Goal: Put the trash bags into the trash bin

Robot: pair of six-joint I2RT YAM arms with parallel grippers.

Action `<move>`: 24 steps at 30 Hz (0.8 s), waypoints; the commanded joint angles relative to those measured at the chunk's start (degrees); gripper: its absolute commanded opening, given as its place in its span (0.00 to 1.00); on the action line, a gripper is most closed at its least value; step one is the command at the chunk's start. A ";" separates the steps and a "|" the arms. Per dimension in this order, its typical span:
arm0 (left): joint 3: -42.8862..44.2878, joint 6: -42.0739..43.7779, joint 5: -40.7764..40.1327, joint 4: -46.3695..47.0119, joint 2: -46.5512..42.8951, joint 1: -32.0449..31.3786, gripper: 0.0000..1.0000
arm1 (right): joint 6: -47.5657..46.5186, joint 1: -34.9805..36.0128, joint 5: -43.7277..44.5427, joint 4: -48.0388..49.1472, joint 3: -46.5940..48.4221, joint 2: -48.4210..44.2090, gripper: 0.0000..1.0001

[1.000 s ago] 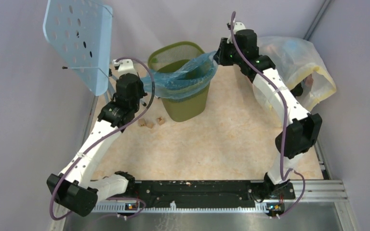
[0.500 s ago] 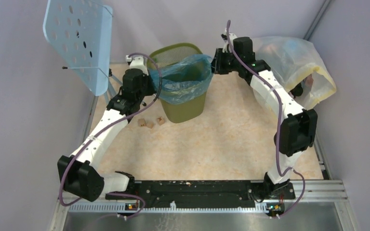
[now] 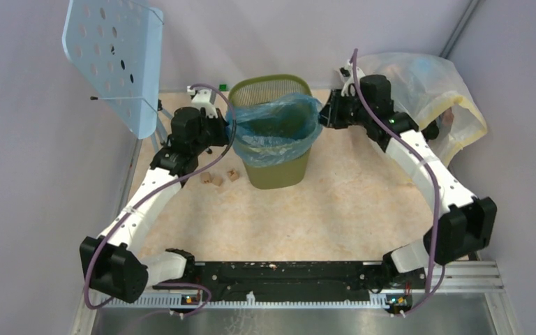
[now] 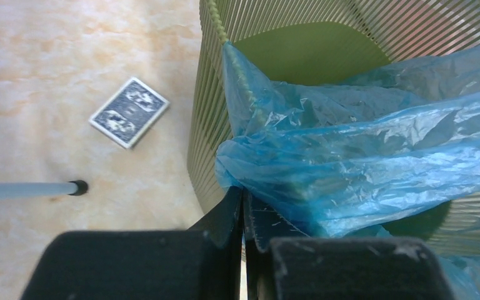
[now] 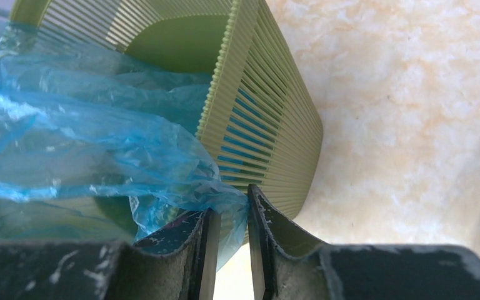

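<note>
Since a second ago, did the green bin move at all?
Yes. In the top view the trash bin slid slightly right and toward the bottom of the picture, judged against the small brown blocks, which stayed put.

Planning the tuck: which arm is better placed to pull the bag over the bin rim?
Left, marginally: left fingers clamp the trash bag flush beside the trash bin; right fingers show a gap.

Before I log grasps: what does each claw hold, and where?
Both pinch the trash bag by its edge: left claw left of the bin, right claw right of it.
</note>
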 commanded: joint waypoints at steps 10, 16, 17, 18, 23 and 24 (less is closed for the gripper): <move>-1.72 -2.42 6.67 -5.37 -12.47 -1.05 0.05 | -4.80 1.14 5.77 -9.29 -14.94 -23.28 0.43; -2.39 -2.63 4.82 -5.24 -11.46 -1.05 0.04 | -5.01 1.10 13.31 -10.39 -13.27 -24.81 0.61; -2.39 -2.73 4.46 -5.01 -11.28 -1.04 0.04 | -4.95 1.14 12.98 -9.49 -13.35 -25.38 0.63; -2.39 -2.70 4.07 -4.76 -11.12 -1.05 0.04 | -5.25 1.11 12.37 -8.71 -13.29 -25.91 0.65; -2.18 -2.44 1.75 -4.87 -10.61 -1.05 0.04 | -9.32 1.16 10.53 -5.45 -10.95 -28.27 0.72; -2.13 -2.43 1.06 -5.13 -10.64 -1.01 0.04 | -9.91 1.14 10.55 -4.81 -10.25 -28.62 0.72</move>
